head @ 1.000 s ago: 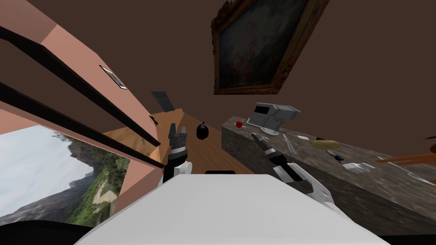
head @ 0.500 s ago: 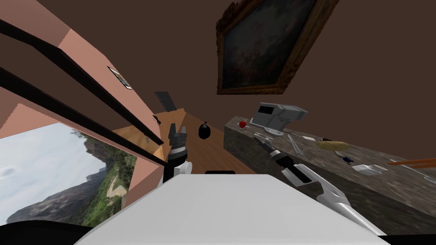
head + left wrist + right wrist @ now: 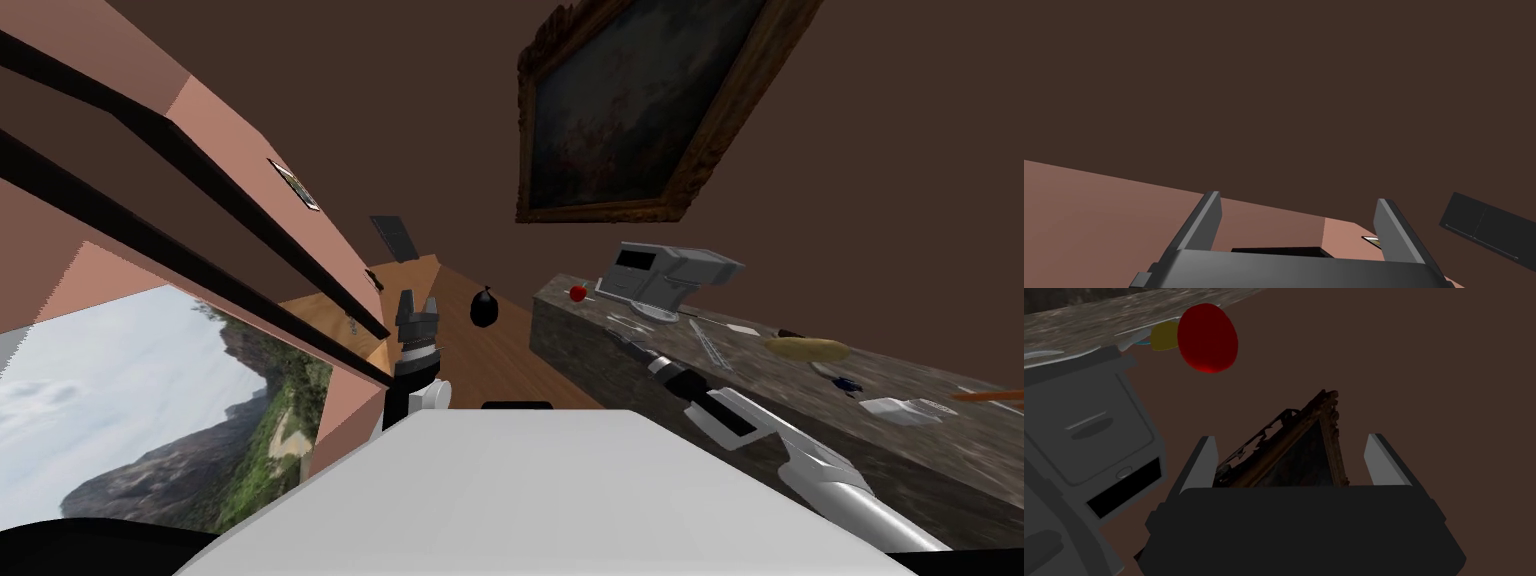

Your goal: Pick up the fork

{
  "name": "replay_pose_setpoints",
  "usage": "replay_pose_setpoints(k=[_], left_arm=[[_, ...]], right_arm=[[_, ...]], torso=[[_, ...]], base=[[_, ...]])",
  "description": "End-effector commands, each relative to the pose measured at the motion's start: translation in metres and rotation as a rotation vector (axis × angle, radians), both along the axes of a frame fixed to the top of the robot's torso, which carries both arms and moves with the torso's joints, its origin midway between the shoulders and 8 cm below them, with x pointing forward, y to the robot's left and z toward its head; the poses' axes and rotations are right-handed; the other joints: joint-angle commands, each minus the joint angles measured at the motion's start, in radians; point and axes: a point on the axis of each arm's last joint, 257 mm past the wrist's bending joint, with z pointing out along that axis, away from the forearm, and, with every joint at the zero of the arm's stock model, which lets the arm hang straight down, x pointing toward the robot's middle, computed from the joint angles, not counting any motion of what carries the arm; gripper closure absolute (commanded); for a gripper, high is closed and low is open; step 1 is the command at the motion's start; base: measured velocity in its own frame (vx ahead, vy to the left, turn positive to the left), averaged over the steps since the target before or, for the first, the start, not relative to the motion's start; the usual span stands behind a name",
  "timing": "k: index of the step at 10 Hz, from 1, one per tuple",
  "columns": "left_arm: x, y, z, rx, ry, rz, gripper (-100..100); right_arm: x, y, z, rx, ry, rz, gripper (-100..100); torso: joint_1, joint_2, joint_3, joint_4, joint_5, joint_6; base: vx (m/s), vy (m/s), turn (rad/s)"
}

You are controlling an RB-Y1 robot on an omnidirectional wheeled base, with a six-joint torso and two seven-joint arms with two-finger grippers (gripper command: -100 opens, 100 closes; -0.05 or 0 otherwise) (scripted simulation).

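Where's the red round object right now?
Head view: the red round object sits at the left end of the counter, beside the grey appliance, ahead of the right gripper.

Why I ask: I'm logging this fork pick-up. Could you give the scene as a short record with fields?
right gripper: open, at the counter's end, beside the grey appliance
left gripper: open, above the wooden floor, apart from the counter
likely fork: thin light utensil lying on the counter near the grey appliance; too small to confirm
also on counter: red round fruit, yellow oblong item
grasp: not yet made
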Motion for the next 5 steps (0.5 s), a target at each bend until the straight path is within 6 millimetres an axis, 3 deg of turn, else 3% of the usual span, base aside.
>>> replay_pose_setpoints(k=[1, 4, 5], left_arm=[[0.0, 0.0, 0.0, 0.0, 0.0, 0.0, 0], [0.0, 0.0, 0.0, 0.0, 0.0, 0.0, 0], [0.0, 0.0, 0.0, 0.0, 0.0, 0.0, 0]], right_arm=[[-0.01, -0.02, -0.015, -0.076, 0.054, 0.004, -100], [-0.02, -0.043, -0.026, -0.163, 0.112, 0.011, -100], [-0.033, -0.061, -0.041, -0.223, 0.166, 0.012, -100]], torso=[[0.0, 0.0, 0.0, 0.0, 0.0, 0.0], [-0.002, -0.002, -0.001, 0.0, -0.001, 0.0], [-0.002, -0.002, -0.001, 0.0, -0.001, 0.0]], base=[[0.039, 0.077, 0.066], [0.044, 0.049, 0.042], [0.053, 0.055, 0.066]])
